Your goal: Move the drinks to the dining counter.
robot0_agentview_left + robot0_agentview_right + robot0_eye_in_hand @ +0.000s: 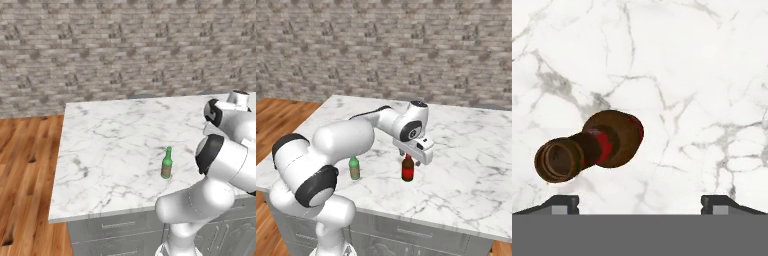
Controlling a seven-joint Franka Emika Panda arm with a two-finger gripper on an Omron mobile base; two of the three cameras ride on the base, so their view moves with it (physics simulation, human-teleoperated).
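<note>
The green glass bottle (pixel 354 168) is standing upright on the left, near the front edge of the white grey-veined marble surface (pixel 466 165), and in the left base view the same green glass bottle (pixel 166 163) is showing beside the robot's white arm, with bare marble (pixel 110 150) spreading to its left. To its right, a short way apart, the red-brown beer bottle (pixel 407 168) is standing upright on the same surface, its red label facing the camera. The gripper (pixel 415 151) is hanging near the beer bottle's neck, off to one side of its top. In the hand view the camera is looking down on the beer bottle (pixel 594 146), with its round mouth lying toward the lower left and its wider body behind it. The gripper (pixel 640 204) is standing wide open there, its two dark fingertips (pixel 562 204) sitting far apart at the bottom and neither one touching the bottle, which is resting free on the marble (pixel 702 75). Grey drawer fronts (pixel 406 232) are running below the slab's front edge, and a wooden floor (pixel 25 165) is lying to the left of the counter.
</note>
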